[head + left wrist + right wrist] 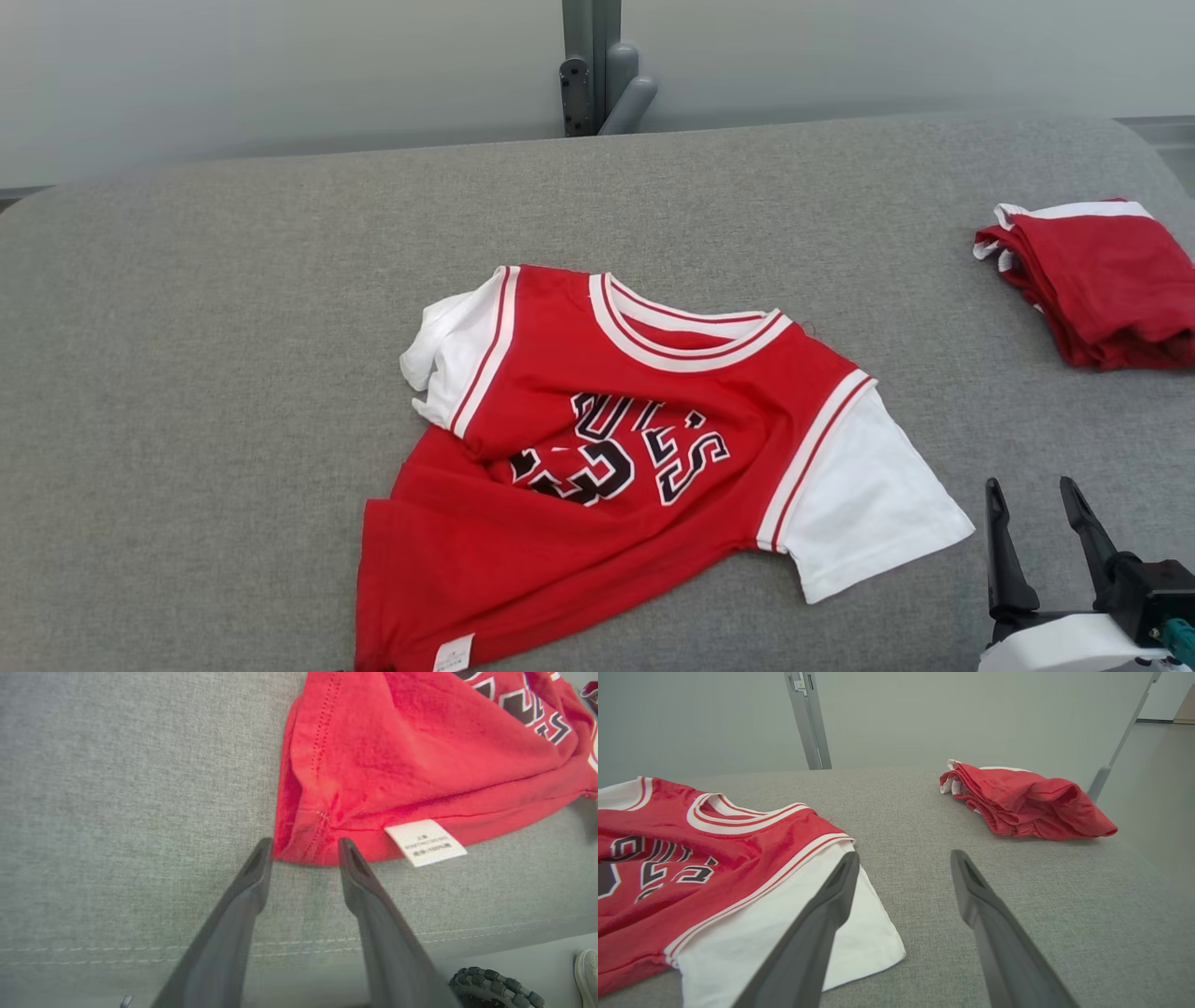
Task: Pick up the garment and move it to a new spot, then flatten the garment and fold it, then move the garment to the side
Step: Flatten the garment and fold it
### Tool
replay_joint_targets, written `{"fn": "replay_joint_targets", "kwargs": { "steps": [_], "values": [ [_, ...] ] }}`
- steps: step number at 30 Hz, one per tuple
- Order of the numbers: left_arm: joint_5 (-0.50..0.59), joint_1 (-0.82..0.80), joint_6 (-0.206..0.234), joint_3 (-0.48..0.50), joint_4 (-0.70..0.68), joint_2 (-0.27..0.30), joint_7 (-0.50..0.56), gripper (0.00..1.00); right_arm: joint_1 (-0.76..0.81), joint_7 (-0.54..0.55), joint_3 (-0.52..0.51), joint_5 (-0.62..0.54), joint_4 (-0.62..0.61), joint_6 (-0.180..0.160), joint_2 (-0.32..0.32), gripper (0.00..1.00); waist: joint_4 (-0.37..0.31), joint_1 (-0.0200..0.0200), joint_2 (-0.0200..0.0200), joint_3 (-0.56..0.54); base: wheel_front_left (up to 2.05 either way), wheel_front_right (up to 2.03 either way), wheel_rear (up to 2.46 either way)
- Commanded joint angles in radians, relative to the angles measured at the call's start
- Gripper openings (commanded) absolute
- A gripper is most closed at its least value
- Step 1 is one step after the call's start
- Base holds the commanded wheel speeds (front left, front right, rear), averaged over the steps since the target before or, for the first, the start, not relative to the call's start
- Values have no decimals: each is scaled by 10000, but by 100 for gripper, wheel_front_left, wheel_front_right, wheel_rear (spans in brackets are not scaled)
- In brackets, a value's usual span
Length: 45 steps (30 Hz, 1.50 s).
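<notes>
Head view: crumpled jersey (597,541), right gripper (1029,485) nearby

I see the garment (597,448), a red jersey with white sleeves and black-and-white lettering, lying face up and rumpled on the grey surface (187,373). Collar (686,341) points to 1 o'clock, hem (560,611) to 7 o'clock; a white label (454,653) sits at the hem.
</notes>
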Motion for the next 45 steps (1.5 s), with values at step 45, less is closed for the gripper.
{"fn": "replay_joint_targets", "kwargs": {
  "steps": [45],
  "values": [
    [6371,1188,-1924,5418,-889,-3623,-1690,100,460,-28,91,-772,-923,-15,-32,100,157,0,54,-1041,0,0,0]
  ]
}}
